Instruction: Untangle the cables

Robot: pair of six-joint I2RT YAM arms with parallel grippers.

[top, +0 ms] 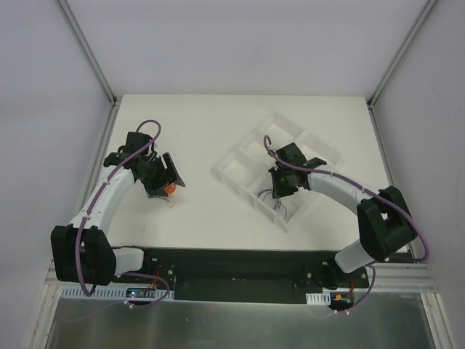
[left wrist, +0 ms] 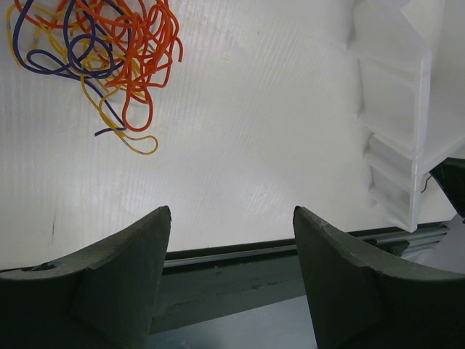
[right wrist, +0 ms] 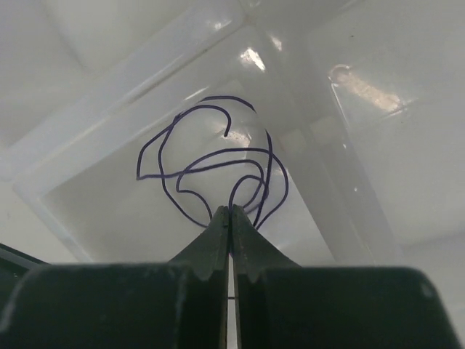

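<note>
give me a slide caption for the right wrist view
Right hand shut on a thin purple wire, loops curling over a clear tray compartment.

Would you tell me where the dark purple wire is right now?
In the right wrist view, the dark purple wire is pinched by the shut right gripper, curling over a compartment of the clear divided tray on the right of the table.

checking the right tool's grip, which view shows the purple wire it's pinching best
Right wrist view: the purple wire loops clearly from the shut right tool, over a tray compartment. The top view shows it only as faint dark strands. The left wrist view misses it, showing the other tangle.
</note>
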